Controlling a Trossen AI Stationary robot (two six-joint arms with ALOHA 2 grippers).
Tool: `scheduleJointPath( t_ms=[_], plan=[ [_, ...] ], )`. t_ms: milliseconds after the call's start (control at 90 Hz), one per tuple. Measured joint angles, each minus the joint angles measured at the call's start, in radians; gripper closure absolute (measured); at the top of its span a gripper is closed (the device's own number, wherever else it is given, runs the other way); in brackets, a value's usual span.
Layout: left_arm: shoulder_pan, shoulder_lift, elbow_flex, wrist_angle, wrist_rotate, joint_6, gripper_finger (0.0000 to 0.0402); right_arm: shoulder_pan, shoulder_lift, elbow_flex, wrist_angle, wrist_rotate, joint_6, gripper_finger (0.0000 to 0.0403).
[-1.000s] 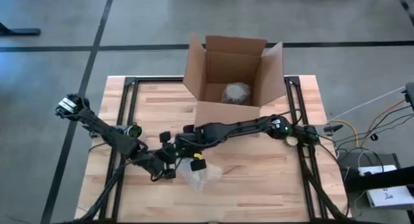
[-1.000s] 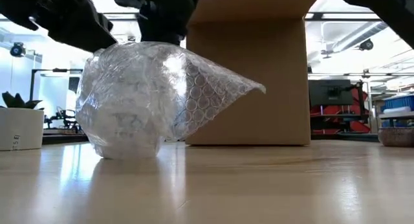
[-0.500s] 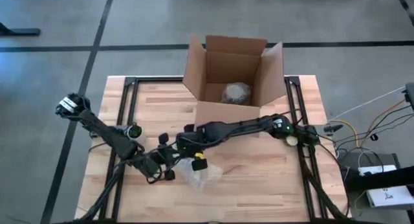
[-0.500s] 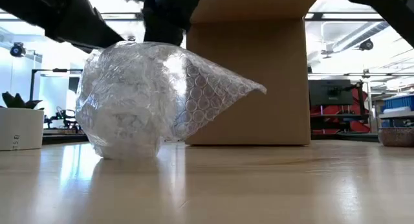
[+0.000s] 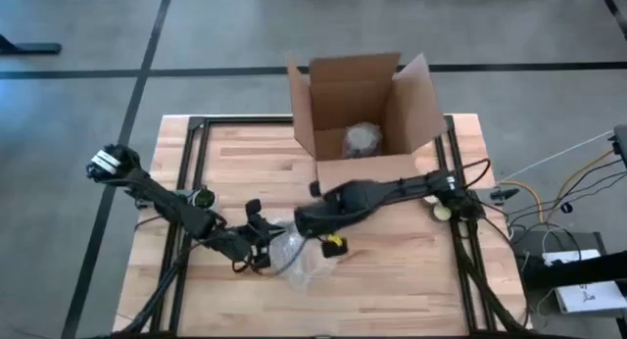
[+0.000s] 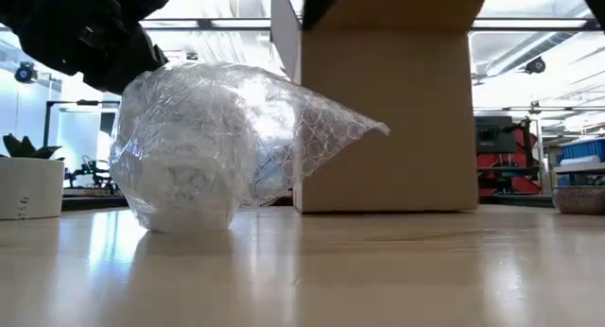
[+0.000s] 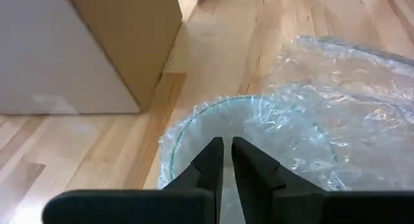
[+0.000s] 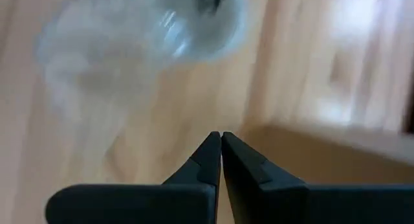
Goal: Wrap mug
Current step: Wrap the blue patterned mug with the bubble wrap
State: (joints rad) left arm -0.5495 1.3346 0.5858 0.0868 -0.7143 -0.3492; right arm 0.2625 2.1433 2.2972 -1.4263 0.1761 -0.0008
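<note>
surface (image 5: pixel 411 280): carries everything; both arms reach in over it
box (image 5: pixel 367 128): stands open at the far middle of the surface, a wrapped bundle (image 5: pixel 361 140) inside it
mug in bubble wrap (image 5: pixel 302 261): near the front middle, in front of the box and well apart from it
left pincer (image 5: pixel 263 253): just left of the mug, at its wrap
right pincer (image 5: pixel 302 221): just behind the mug, between it and the box

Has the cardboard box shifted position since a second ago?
Yes. In the high view the cardboard box has slid toward the table's right edge; its right flap now overhangs the black frame rail there.
</note>
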Motion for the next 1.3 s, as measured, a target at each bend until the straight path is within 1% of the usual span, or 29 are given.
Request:
scheduleJointPath(
  t_ms=[167, 244, 444, 511, 611, 767, 922, 989, 1133, 1222, 1300],
  plan=[
    [0.0, 0.0, 0.001, -0.026, 0.003, -0.001, 0.0381, 0.102, -0.02, -0.096, 0.026, -0.002, 0.094, 0.0403],
    [0.002, 0.0, 0.001, -0.032, 0.024, -0.001, 0.0381, 0.146, -0.02, -0.143, 0.048, 0.001, 0.147, 0.0403],
    [0.005, -0.002, 0.001, -0.034, 0.076, 0.001, 0.0381, 0.245, -0.02, -0.299, 0.19, 0.009, 0.314, 0.0399],
    [0.005, -0.004, 0.001, -0.034, 0.091, 0.005, 0.0381, 0.272, -0.019, -0.355, 0.278, 0.008, 0.37, 0.0388],
    [0.011, -0.006, 0.004, -0.037, 0.111, 0.011, 0.0381, 0.307, -0.019, -0.431, 0.43, 0.008, 0.438, 0.036],
    [0.045, -0.005, 0.042, -0.06, 0.169, 0.072, 0.0381, 0.334, -0.019, -0.531, 0.599, 0.015, 0.537, 0.0315],
    [0.1, -0.005, 0.095, -0.086, 0.229, 0.148, 0.0381, 0.342, -0.005, -0.62, 0.82, 0.143, 0.57, 0.0291],
    [0.119, -0.005, 0.121, -0.121, 0.241, 0.168, 0.0381, 0.342, 0.01, -0.645, 0.871, 0.195, 0.588, 0.0285],
    [0.134, -0.01, 0.195, -0.288, 0.257, 0.18, 0.0381, 0.339, 0.026, -0.672, 0.892, 0.287, 0.682, 0.0279],
    [0.135, -0.011, 0.24, -0.407, 0.261, 0.151, 0.0381, 0.34, 0.028, -0.684, 0.892, 0.351, 0.737, 0.0277],
    [0.135, -0.011, 0.253, -0.474, 0.296, 0.115, 0.0381, 0.34, 0.04, -0.685, 0.923, 0.38, 0.749, 0.0278]
  ],
)
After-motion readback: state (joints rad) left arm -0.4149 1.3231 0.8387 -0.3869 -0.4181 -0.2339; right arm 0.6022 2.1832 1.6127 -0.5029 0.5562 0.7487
